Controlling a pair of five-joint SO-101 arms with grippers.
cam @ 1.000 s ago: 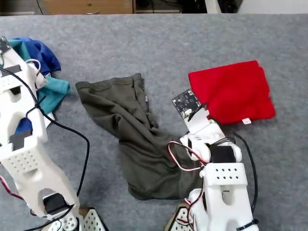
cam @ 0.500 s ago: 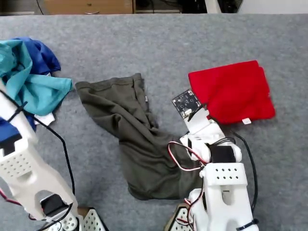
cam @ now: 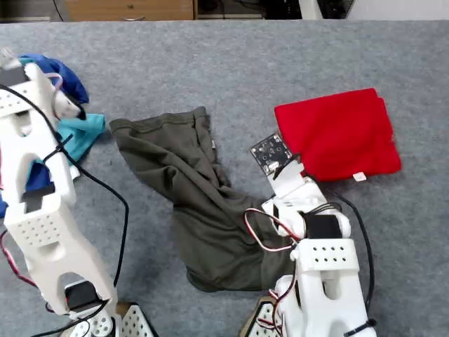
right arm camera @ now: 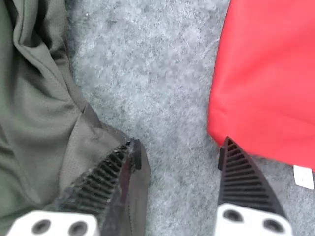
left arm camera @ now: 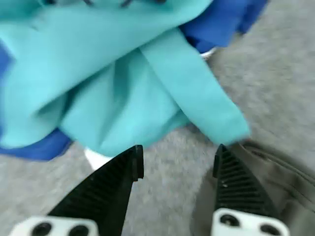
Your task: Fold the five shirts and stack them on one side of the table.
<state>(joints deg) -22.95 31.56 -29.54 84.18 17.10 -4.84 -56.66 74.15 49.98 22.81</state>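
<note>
The teal shirt [cam: 84,130] has dropped back onto the blue shirt [cam: 63,74] at the worktop's [cam: 210,63] left edge; olive shirt [cam: 189,189] crumpled centre, red shirt [cam: 335,132] folded right. Left wrist: left pincer [left arm camera: 177,157] gapes empty above rumpled teal, so picking looks under way, with a clean hem-grab next. Right wrist: right pincer [right arm camera: 180,147] open between olive and red.

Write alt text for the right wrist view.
The right hand is open above the grey table, between a crumpled olive shirt and a red shirt. A white tag shows at the red shirt's edge.
</note>
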